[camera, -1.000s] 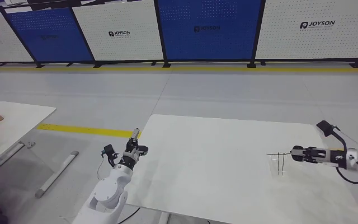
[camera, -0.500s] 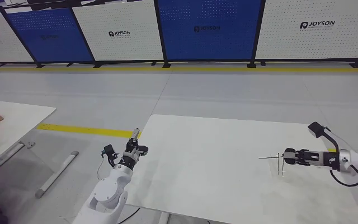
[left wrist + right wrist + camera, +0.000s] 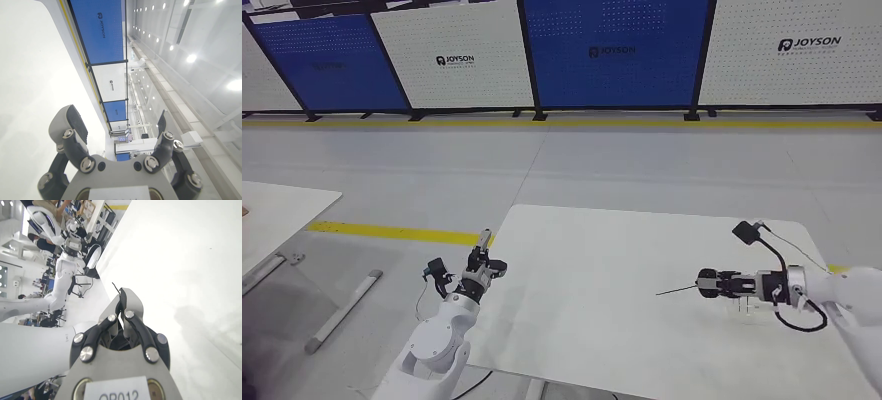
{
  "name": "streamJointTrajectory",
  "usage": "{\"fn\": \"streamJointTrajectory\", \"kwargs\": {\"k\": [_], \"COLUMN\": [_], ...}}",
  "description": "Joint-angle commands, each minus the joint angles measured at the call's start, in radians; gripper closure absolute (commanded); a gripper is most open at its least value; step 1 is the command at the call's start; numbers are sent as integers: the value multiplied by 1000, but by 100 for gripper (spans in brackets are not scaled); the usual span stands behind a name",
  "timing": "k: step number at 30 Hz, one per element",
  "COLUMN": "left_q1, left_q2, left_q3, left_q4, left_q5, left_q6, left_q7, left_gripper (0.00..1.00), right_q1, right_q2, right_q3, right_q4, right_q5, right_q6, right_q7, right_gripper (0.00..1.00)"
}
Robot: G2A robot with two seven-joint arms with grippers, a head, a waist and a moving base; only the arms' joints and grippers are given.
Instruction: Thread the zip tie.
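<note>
Right hand (image 3: 701,285) has carried zip tie (image 3: 677,291) toward the middle of the table (image 3: 592,260).

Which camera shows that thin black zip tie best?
The top view: the zip tie sticks far out of the right gripper. The right wrist view catches just its tip past the shut jaws. The left wrist view faces away.

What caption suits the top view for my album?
The right gripper holds a black zip tie over the white table; left gripper open at its edge.

Bright overhead light, ceiling lamps (image 3: 191,57) flaring, white table (image 3: 170,256) glaring, wrist views bowed at edges
</note>
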Motion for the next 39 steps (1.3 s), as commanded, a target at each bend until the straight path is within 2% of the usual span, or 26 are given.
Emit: {"fn": "streamJointTrajectory", "kwargs": {"k": [1,3,15,17,23,26,28,30,39], "left_q1": [0,0,0,0,0,0,0,0,0], "left_q2": [0,0,0,0,0,0,0,0,0], "left_q3": [0,0,0,0,0,0,0,0,0], "left_q4": [0,0,0,0,0,0,0,0,0], "left_q5": [0,0,0,0,0,0,0,0,0], "left_q6": [0,0,0,0,0,0,0,0,0], "left_q7": [0,0,0,0,0,0,0,0,0], "left_gripper": [0,0,0,0,0,0,0,0,0], "right_q1": [1,-1,-1,-13,-27,-35,-29,-23,-21], "right_q2": [-15,-30,-30,-32,-43,-54,-61,-67,-68], "right_q3": [-28,-32,-32,-35,-7,-23,-48,-74,-78], "right_q4": [-18,1,1,-17,-118,-177,-194,-148,-140], "right_q5": [25,105,105,108,36,-43,-190,-325,-337], "right_q6": [0,0,0,0,0,0,0,0,0], "right_q7": [-7,-25,-25,-42,-142,-175,-230,-331,-350], "right_gripper": [100,100,100,100,100,100,100,100,100]}}
